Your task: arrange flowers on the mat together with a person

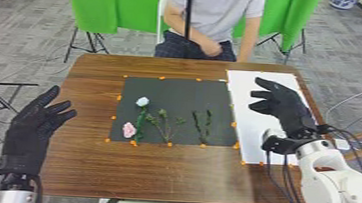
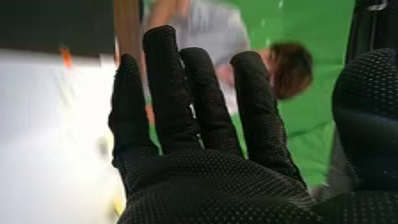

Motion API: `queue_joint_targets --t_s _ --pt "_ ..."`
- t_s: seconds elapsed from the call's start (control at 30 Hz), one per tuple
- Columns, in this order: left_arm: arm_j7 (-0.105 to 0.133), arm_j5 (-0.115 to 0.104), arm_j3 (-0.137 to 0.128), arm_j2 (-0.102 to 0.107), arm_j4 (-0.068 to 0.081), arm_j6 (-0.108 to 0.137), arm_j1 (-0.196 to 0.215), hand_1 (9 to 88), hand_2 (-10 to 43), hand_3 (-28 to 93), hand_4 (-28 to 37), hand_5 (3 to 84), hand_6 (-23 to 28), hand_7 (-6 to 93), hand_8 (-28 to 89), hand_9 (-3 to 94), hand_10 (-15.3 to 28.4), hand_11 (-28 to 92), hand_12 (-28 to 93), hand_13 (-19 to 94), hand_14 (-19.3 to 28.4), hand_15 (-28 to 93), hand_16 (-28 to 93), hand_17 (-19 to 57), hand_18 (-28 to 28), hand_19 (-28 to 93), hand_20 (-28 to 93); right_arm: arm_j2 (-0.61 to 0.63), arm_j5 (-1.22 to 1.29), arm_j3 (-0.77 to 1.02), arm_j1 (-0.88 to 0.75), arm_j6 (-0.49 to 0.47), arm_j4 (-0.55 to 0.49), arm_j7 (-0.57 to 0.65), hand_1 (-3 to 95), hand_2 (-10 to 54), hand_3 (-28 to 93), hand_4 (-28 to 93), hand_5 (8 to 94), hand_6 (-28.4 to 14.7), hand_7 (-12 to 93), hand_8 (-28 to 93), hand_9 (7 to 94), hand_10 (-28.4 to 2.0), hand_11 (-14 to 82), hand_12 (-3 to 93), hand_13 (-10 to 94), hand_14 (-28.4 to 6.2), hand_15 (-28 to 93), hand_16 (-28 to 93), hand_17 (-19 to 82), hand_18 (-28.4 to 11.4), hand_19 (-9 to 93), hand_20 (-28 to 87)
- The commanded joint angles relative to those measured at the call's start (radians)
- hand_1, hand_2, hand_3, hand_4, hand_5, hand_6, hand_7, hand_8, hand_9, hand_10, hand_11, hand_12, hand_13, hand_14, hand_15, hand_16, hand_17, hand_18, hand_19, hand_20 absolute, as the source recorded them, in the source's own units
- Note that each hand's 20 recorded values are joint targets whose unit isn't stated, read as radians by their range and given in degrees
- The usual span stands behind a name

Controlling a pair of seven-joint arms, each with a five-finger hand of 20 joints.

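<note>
A brown wooden bench (image 1: 138, 172) carries a dark, squarish mat (image 1: 182, 94), with a white sheet (image 1: 242, 92) laid just beside it on the right. Small orange marks (image 1: 234, 124) dot the borders of both. The floor (image 1: 38, 37) around is grey, a bright green cloth (image 1: 111, 8) hangs beyond the far edge, and spindly black stands rise to either side, one near the cloth's left part (image 1: 90, 40), another near its right (image 1: 290, 50). A blue-and-white pot (image 1: 343, 2) sits at the far right.

Count one mat, one sheet and two blooms on the mat: a white flower (image 1: 143, 101) and a pink flower (image 1: 129, 130). There is also one forked green sprig (image 1: 167, 129) and, to its right, two slender dark stems (image 1: 202, 128).

These flowers and greenery lie on the mat, towards its near half; more small flower pieces lie on the sheet. The white bloom is pale and rounded, heading a long green stalk that runs towards the near edge; the pink one is fuller and ruffled, close to the mat's left edge. The sprig spreads into thin, leafy branches; the dark stems lie side by side.

The left hand (image 1: 41, 124) is loosely spread beside the bench's left edge. The right hand (image 1: 288, 107), over the sheet, holds nothing, its fingers (image 2: 169, 85) long and parted in the right wrist view.
</note>
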Motion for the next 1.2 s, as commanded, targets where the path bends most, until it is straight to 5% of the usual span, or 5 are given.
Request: queue_joint_targets --t_s 0.03,0.17,0.43,0.83,1.2 --pt "0.005 -0.005 0.007 0.007 0.000 0.011 0.008 17.6 4.9 79 -28.3 32.8 5.1 15.0 -11 34.3 18.1 24 10 24 25.8 50 -9 -9.7 21.6 46 10 0.123 -0.352 -0.036 0.021 0.258 -0.056 0.210 25.6 -0.7 70 -27 48.4 -1.6 15 -11 49.5 -18.5 18.0 15.6 47 -18.4 54 11 14 -26.5 62 18" --pt "-0.005 0.003 0.002 0.002 -0.002 0.006 0.010 17.7 4.9 79 -28.3 32.7 5.1 15.0 -11 34.4 18.1 24 10 24 25.7 49 -9 -9.7 21.5 46 10 0.209 -0.654 -0.134 0.101 0.362 -0.029 0.422 27.0 -1.5 69 -25 49.7 -2.1 15 -12 51.0 -18.7 19.6 15.3 49 -18.0 57 10 16 -26.2 65 17" --pt "-0.012 0.009 0.014 0.004 0.000 0.004 0.000 18.0 4.9 79 -28.3 32.8 5.2 15.1 -11 34.3 18.0 24 10 24 25.6 50 -9 -9.6 21.4 46 10 0.303 -0.930 -0.220 0.203 0.356 0.064 0.634 28.8 -2.9 68 -24 51.0 -2.9 14 -12 51.0 -19.6 19.6 14.7 51 -18.1 60 9 18 -26.7 70 12" --pt "-0.012 0.007 0.014 0.001 -0.002 0.014 0.002 18.6 4.8 79 -28.3 32.8 5.3 15.2 -11 34.3 18.1 25 10 24 25.6 50 -10 -9.6 21.4 46 10 0.375 -1.077 -0.351 0.401 0.010 0.269 0.770 34.6 -6.7 69 -23 49.6 -4.0 12 -11 49.1 -21.7 18.1 14.6 51 -19.5 64 7 21 -26.7 77 3" --pt "0.014 -0.013 0.022 0.024 -0.002 0.030 0.003 19.0 4.8 79 -28.3 32.9 5.3 15.1 -11 34.4 18.2 25 10 24 25.7 50 -10 -9.7 21.5 46 10 0.376 -1.058 -0.442 0.496 -0.132 0.412 0.782 37.1 -8.9 72 -24 50.1 -3.5 13 -11 49.1 -22.0 17.1 14.3 51 -20.0 63 7 20 -26.5 78 0"
